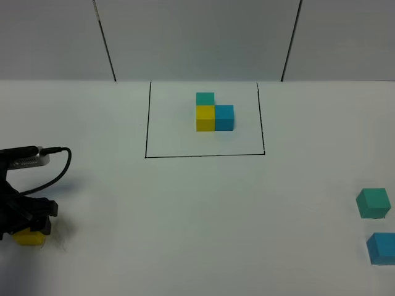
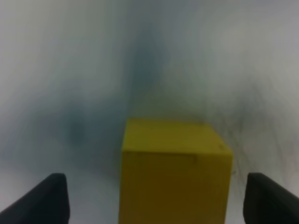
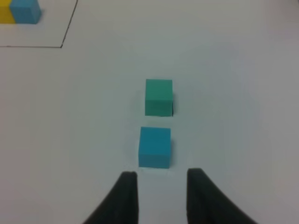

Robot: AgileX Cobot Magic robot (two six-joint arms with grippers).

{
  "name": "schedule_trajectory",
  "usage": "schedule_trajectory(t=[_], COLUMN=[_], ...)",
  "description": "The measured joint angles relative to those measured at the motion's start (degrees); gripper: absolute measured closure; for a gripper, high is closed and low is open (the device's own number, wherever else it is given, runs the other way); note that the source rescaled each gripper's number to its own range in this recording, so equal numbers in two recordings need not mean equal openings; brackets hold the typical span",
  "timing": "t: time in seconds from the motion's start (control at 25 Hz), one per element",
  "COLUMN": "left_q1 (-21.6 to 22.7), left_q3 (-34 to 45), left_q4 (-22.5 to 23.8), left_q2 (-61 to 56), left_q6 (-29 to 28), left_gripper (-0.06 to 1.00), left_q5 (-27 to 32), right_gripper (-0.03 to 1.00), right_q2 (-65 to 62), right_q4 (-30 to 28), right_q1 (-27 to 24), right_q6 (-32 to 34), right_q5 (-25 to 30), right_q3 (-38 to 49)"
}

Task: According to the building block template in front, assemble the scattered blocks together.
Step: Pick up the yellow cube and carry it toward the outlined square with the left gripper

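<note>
Nothing assembled yet; left end effector released astride yellow block; right end effector partly open, empty; blue block, teal block just ahead.

Robotics lab bench, as I see it from my remote station: a plain white tabletop backed by grey wall panels split by dark seams. A thin black rectangle drawn straight onto the surface frames the building block template, three joined cubes in teal-green, yellow and blue. At the left edge a black robot arm sits low over the table, an exposed black cable looping off it.
</note>
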Motion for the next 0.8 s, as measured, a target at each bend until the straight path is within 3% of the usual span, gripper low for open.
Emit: schedule_trajectory(t=[0.44,0.56,0.72,0.8], left_q1=[0.00,0.00,0.00,0.00], left_q3=[0.05,0.05,0.05,0.05], left_q4=[0.00,0.00,-0.02,-0.02], left_q2=[2.77,2.77,2.77,2.77], left_q6=[0.05,0.05,0.05,0.05], left_gripper=[0.33,0.49,0.93,0.94], left_q5=[-2.07,-2.07,-2.18,-2.36], right_gripper=[0.97,0.97,0.97,0.97], right_q2=[0.00,0.00,0.00,0.00], right_q4=[0.00,0.00,0.00,0.00], right_q1=[0.00,0.00,0.00,0.00], right_q6=[0.00,0.00,0.00,0.00], right_q5=[0.00,0.00,0.00,0.00], right_q3=[0.00,0.00,0.00,0.00])
